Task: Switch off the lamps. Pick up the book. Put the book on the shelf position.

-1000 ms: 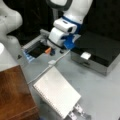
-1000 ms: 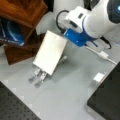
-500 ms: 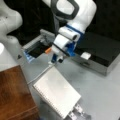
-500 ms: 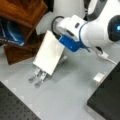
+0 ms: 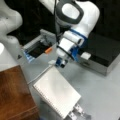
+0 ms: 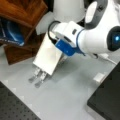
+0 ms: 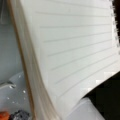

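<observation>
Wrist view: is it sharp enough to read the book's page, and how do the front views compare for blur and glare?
In the wrist view the book fills the frame; its ruled lines show, softly, with the page edges smeared. In both front views everything is soft: the gripper blurs at the book's top edge, and the book shows as flat white without detail.

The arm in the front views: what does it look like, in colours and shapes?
In both front views the arm has rounded glossy white shells with dark grey joint rings. A blue band sits near its wrist. In a front view a small blue light glows on one link.
</observation>
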Tool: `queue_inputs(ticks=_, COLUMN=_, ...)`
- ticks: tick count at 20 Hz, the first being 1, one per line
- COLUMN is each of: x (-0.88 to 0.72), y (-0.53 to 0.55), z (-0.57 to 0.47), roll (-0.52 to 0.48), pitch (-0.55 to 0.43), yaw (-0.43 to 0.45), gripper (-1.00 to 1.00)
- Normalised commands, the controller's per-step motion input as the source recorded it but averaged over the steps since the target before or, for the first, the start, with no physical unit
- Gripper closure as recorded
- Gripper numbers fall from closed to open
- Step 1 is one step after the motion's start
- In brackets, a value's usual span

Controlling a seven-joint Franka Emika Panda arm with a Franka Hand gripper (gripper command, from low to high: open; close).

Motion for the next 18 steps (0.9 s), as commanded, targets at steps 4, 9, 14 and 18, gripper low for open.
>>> queue_inputs(ticks=4, x=0.42, y=0.14, z=-0.19, roll=-0.462, pitch=0.105, yaw=-0.191, gripper=-1.0)
queue_inputs(ticks=9, x=0.31, y=0.19, z=-0.16, roll=-0.442, pitch=0.1, yaw=-0.196, gripper=-1.0)
queue_inputs(ticks=14, x=0.22, y=0.22, z=-0.05, roll=-0.402, pitch=0.092, yaw=-0.184, gripper=-1.0)
queue_inputs(ticks=18, x=0.18, y=0.12, z=-0.07, roll=-0.45, pitch=0.073, yaw=-0.103, gripper=-1.0)
